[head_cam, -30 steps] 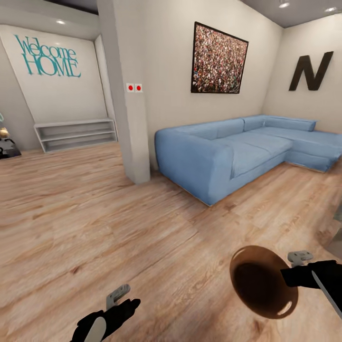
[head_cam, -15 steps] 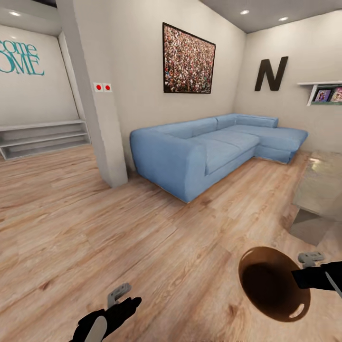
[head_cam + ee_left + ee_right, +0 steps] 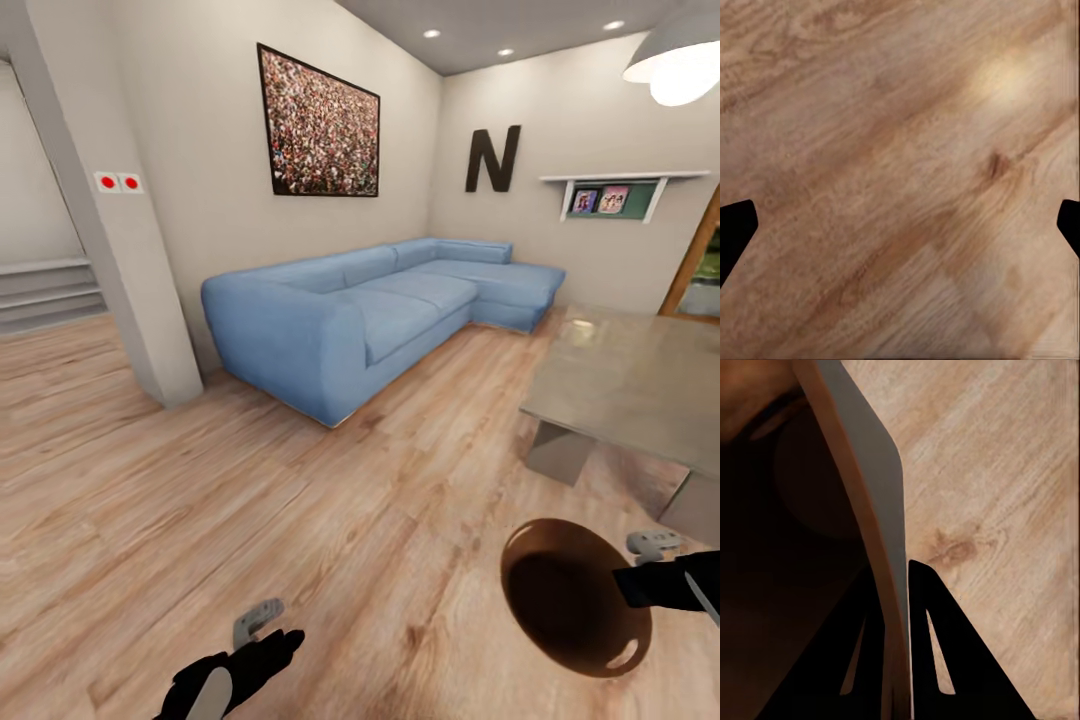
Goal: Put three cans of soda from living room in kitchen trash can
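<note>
the tash can [image 3: 575, 598] hangs low at the right of the head view, above the wood plank floor [image 3: 300, 520], its round mouth turned up toward the camera so the glossy brown inside shows; its long axis runs roughly up and down. the right tool [image 3: 640, 580] is clamped on its rim, and in the right wrist view one finger [image 3: 859, 652] sits inside the wall [image 3: 870, 495] and the other outside, closed narrow on the thin pale-grey wall.

just beyond the tash can stands a low grey coffee table on block legs, its near corner close to the can. a blue corner sofa [image 3: 370, 315] lies further back along the wall, under a framed picture [image 3: 320, 125]; a dark letter n [image 3: 492, 158] and a small wall shelf [image 3: 615, 190] with photos hang on the far wall. a pale pillar [image 3: 110, 210] with two red switches rises at the left.

the left tool [image 3: 262, 632] is low at the left, over bare floor; in the left wrist view its fingertips [image 3: 735, 225] sit at opposite edges, spread wide, holding nothing.
</note>
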### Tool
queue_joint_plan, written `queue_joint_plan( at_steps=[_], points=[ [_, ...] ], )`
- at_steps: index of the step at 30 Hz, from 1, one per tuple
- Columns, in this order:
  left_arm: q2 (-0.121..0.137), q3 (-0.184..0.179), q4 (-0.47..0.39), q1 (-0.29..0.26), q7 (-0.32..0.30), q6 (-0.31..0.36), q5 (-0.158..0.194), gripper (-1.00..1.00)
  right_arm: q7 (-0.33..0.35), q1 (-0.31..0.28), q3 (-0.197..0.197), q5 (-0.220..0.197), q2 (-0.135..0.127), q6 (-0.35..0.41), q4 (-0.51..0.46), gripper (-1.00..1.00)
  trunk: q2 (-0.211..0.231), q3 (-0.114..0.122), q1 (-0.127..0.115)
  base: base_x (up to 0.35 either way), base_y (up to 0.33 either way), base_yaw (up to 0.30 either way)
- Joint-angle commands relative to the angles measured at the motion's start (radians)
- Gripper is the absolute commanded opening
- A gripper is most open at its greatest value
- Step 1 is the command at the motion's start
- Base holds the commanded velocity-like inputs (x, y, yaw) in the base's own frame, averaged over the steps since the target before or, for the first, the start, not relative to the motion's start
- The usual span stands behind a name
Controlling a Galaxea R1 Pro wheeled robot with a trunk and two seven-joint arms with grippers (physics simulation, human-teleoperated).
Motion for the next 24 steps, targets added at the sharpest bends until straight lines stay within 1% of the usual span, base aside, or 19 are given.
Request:
queue_joint_plan(
  at_steps=[1,3,4,6,7,8,9,11,12,13,15,16,17,24],
  points=[
    [0.000,0.000,0.000,0.000,0.000,0.000,0.000,1.00,0.004,-0.001,-0.001,-0.004,-0.001,0.001,0.000,-1.00,0.000,0.000,0.000,0.000,-0.299,-0.295],
    [0.000,-0.001,0.000,0.000,0.000,0.000,0.000,1.00,0.007,-0.001,-0.001,-0.005,-0.002,0.002,0.000,-1.00,0.000,0.000,0.000,0.000,-0.299,-0.295],
    [0.000,-0.001,0.000,0.000,0.000,0.000,0.000,1.00,0.023,-0.001,-0.002,-0.005,-0.006,0.003,0.000,-1.00,0.000,0.000,0.000,0.000,-0.299,-0.295],
    [0.000,-0.001,0.001,0.000,0.000,0.000,0.000,1.00,0.083,-0.001,-0.006,-0.005,-0.019,0.004,0.003,-1.00,0.000,0.000,0.000,0.000,-0.299,-0.295],
    [0.000,-0.001,0.001,0.000,0.000,0.000,0.000,1.00,0.142,-0.001,-0.010,-0.005,-0.032,0.004,0.007,-1.00,0.000,0.000,0.000,0.000,-0.299,-0.295],
    [0.000,-0.001,0.001,0.000,0.000,0.000,0.000,1.00,0.173,-0.001,-0.013,-0.004,-0.039,0.004,0.010,-1.00,0.000,0.000,0.000,0.000,-0.299,-0.295],
    [0.000,-0.001,0.001,0.000,0.000,0.000,0.000,1.00,0.227,-0.001,-0.021,-0.002,-0.051,0.003,0.020,-1.00,0.000,0.000,0.000,0.000,-0.299,-0.295],
    [0.000,-0.001,0.001,0.000,0.000,0.000,0.000,1.00,0.263,-0.002,-0.029,0.001,-0.058,0.002,0.038,-1.00,0.000,0.000,0.000,0.000,-0.299,-0.295],
    [0.000,-0.001,0.001,0.000,0.000,0.000,0.000,1.00,0.285,-0.005,-0.035,0.003,-0.063,-0.001,0.068,-1.00,0.000,0.000,0.000,0.000,-0.299,-0.295],
    [0.000,-0.001,0.001,0.000,0.000,0.000,0.000,1.00,0.293,-0.007,-0.038,0.003,-0.065,-0.005,0.085,-1.00,0.000,0.000,0.000,0.000,-0.299,-0.295],
    [0.000,-0.001,0.001,0.000,0.000,0.000,0.000,1.00,0.311,-0.012,-0.043,0.006,-0.070,-0.039,0.139,-1.00,0.000,0.000,0.000,0.000,-0.299,-0.295],
    [0.000,-0.001,0.001,0.000,0.000,0.000,0.000,1.00,0.314,-0.013,-0.044,0.007,-0.071,-0.048,0.147,-1.00,0.000,0.000,0.000,0.000,-0.299,-0.295],
    [0.000,-0.001,0.001,0.000,0.000,0.000,0.000,1.00,0.321,-0.015,-0.045,0.011,-0.074,-0.075,0.171,-1.00,0.000,0.000,0.000,0.000,-0.299,-0.295],
    [0.000,-0.002,0.001,0.000,0.000,0.000,0.000,1.00,0.321,-0.016,-0.047,0.013,-0.076,-0.089,0.182,-1.00,0.000,0.000,0.000,0.000,-0.299,-0.295]
  ],
)
